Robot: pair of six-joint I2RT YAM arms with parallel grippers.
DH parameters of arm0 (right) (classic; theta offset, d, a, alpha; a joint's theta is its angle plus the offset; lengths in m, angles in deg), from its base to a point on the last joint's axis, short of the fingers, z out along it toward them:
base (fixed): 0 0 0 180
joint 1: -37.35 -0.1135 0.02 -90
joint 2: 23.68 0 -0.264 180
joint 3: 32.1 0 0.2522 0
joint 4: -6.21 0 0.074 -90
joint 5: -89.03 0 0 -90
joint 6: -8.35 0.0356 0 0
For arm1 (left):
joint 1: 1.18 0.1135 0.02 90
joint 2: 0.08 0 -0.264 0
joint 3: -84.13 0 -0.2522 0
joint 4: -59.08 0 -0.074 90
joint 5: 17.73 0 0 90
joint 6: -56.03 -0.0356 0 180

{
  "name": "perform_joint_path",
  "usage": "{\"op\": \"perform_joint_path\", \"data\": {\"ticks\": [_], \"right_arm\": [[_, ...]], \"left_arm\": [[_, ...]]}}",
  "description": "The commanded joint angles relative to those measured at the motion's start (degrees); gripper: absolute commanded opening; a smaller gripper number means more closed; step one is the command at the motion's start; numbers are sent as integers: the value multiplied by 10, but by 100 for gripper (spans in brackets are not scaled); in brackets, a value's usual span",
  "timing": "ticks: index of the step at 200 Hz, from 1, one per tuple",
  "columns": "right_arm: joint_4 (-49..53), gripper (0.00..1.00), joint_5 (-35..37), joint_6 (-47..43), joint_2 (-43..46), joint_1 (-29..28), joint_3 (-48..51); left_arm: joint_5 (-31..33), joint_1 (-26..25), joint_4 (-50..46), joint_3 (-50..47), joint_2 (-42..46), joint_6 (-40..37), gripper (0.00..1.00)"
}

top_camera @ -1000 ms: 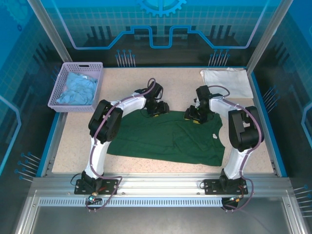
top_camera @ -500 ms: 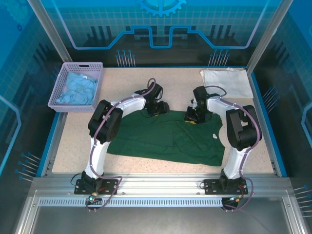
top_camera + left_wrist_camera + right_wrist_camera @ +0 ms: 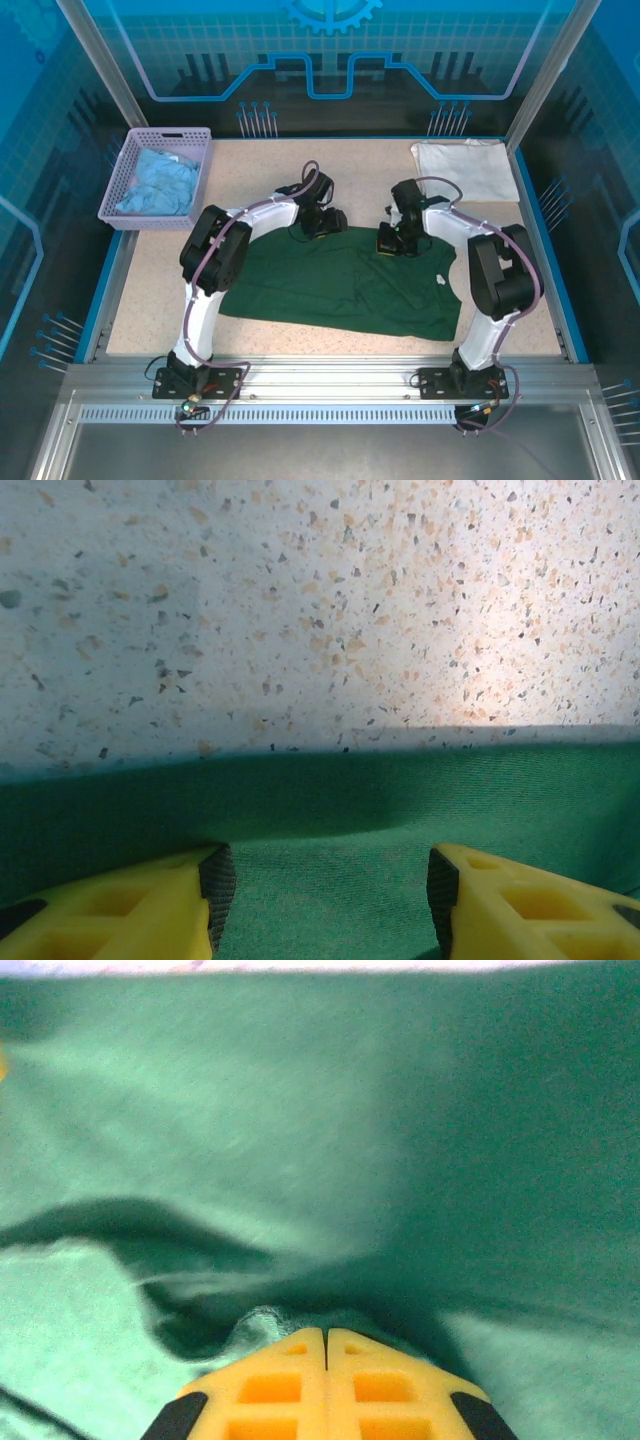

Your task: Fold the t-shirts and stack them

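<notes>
The dark green t-shirt (image 3: 340, 285) lies spread flat on the speckled table, its small white neck label (image 3: 440, 280) near the right side. My left gripper (image 3: 322, 225) rests at the shirt's far edge; in the left wrist view its jaws (image 3: 325, 890) stand open with green cloth (image 3: 330, 800) flat between the yellow fingers (image 3: 150, 910). My right gripper (image 3: 392, 243) sits on the far right part of the shirt. In the right wrist view it (image 3: 327, 1335) is shut, with a bunched fold of green cloth (image 3: 250, 1110) pinched at its tips. The white t-shirt (image 3: 465, 168) lies folded at the back right corner.
A lilac basket (image 3: 160, 135) holding light blue cloth (image 3: 155, 185) stands at the back left. Bare speckled table (image 3: 250, 170) stretches beyond the shirt's far edge. Blue walls and a metal frame (image 3: 560, 250) ring the table.
My right gripper has closed on the green cloth and shifted slightly left. The left arm has not moved.
</notes>
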Motion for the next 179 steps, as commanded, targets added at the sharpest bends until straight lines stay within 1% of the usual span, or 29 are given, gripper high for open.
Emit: {"op": "perform_joint_path", "data": {"ticks": [1, 32, 52, 67, 81, 92, 110, 118, 128, 139, 153, 164, 179], "right_arm": [[12, 0, -5, -7, 38, -36, 17], [25, 0, 14, 16, 65, -85, 44], [34, 1, 13, 49, 74, -118, 61], [44, 13, 22, 79, 85, -145, 73], [42, 21, 8, 100, 100, -174, 83], [46, 33, 13, 123, 113, -199, 87], [64, 41, 6, 141, 131, -220, 84], [71, 45, 3, 150, 147, -214, 84], [60, 47, -23, 154, 175, -195, 92], [51, 49, -44, 158, 211, -163, 103], [63, 53, -32, 146, 248, -112, 108], [77, 52, -20, 137, 263, -62, 115], [80, 44, -13, 118, 262, 14, 126]], "left_arm": [[35, 6, -15, -17, 1, 7, 57], [36, 5, -15, -18, 1, 7, 58], [35, 5, -14, -18, 3, 7, 58], [35, 5, -15, -18, 3, 7, 59], [34, 5, -14, -18, 2, 8, 59], [33, 5, -13, -18, 2, 7, 59], [34, 5, -13, -18, 3, 6, 61], [34, 4, -12, -19, 5, 4, 62], [36, 5, -11, -18, 9, 0, 62], [42, 4, -13, -15, 20, -12, 61], [52, 0, -23, -10, 40, -32, 61], [48, -9, -30, -6, 56, -45, 60], [41, -32, -33, 1, 75, -55, 57]]}}
